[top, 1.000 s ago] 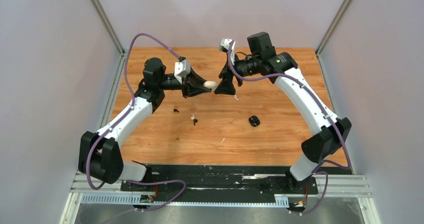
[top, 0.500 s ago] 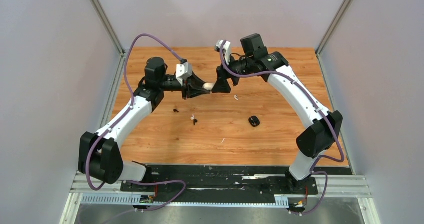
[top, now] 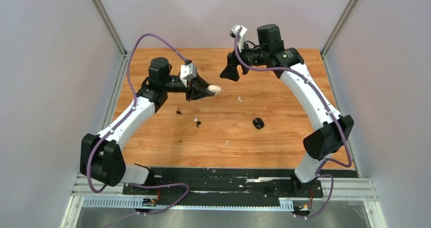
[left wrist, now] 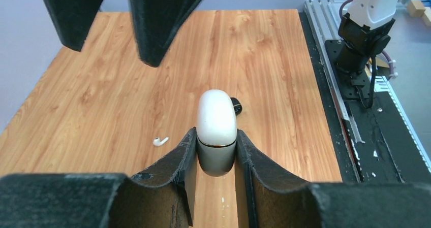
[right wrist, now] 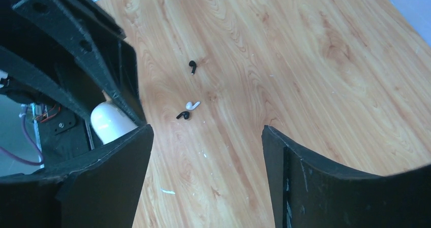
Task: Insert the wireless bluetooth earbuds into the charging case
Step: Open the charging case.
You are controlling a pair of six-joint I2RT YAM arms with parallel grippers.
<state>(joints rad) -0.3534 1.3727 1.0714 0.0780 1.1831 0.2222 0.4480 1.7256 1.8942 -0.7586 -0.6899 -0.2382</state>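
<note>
A white charging case (top: pixel 214 89) with its lid down is held above the table, and my left gripper (top: pixel 206 91) is shut on its lower half. In the left wrist view the case (left wrist: pixel 216 124) stands between the pads. My right gripper (top: pixel 229 73) hangs open and empty, clear of the case on its left. On the table lie one white earbud (top: pixel 240 99), a white earbud (top: pixel 195 119) touching a black one (top: pixel 198 123), and another black earbud (top: pixel 179 112). The right wrist view shows the pair (right wrist: pixel 192 105) and the lone black earbud (right wrist: pixel 192 65).
A black charging case (top: pixel 258 122), shut, lies on the wooden table (top: pixel 284 141) right of centre. A small white speck (top: pixel 226 143) sits nearer the front edge. Grey walls enclose the table on three sides.
My right gripper came in against the tip of the white case, then drew back toward the far side. The left gripper and the case have stayed where they were.
</note>
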